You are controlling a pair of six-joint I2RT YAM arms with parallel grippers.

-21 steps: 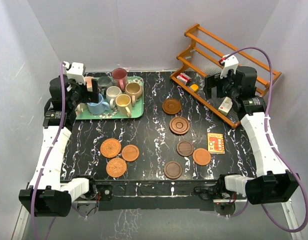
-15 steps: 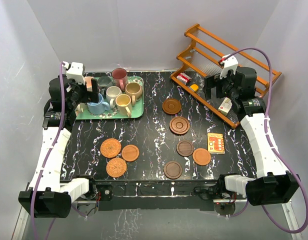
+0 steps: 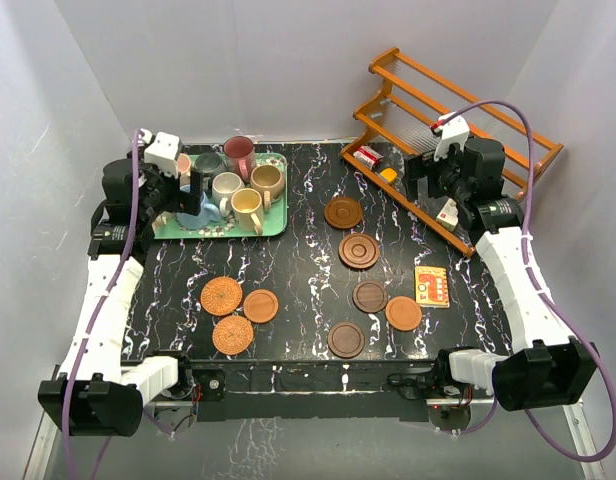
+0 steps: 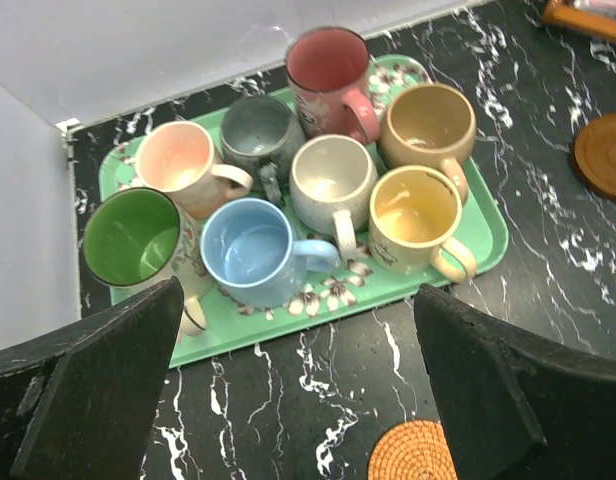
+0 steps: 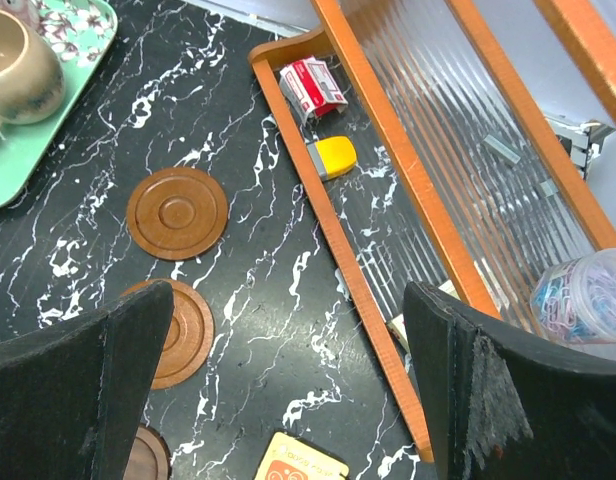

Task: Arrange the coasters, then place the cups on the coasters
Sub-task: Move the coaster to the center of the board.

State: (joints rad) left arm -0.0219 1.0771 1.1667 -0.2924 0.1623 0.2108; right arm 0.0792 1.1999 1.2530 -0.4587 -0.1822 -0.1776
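Left fingers [image 3: 191, 192] spread wide, nothing between them, hanging over the near-left part of a green tray [image 4: 493, 235] at the far-left corner of the black marbled surface [image 3: 298, 270]. All eight cups stand upright on that tray, packed close. Front row, left to right: green cup [image 4: 133, 240], light blue cup [image 4: 248, 250], yellow-cream cup [image 4: 413, 210]. Behind them: pink cup [image 4: 183, 160], grey-teal cup [image 4: 258, 130], cream-white cup [image 4: 333, 175], tan cup [image 4: 428, 120]. The maroon cup [image 4: 328, 65] is farthest back. No cup sits on a coaster. The coasters lie flat on the bare surface. Three light orange-tan coasters [image 3: 221, 295] cluster near-left, in front of the tray. The fourth tan coaster [image 3: 403, 313] is right of centre, just beside one of the dark ones. Four dark brown coasters [image 3: 343, 212] run in a loose line from mid-surface toward the near edge. A square orange card [image 3: 431, 285] lies just right of that line. Right fingers [image 3: 425, 180] also wide apart and empty, held over the front rail of a wooden rack [image 3: 508, 130] at far right. On the rack's low shelf are a small red-and-white box [image 5: 313, 85] and a yellow piece [image 5: 335, 155]
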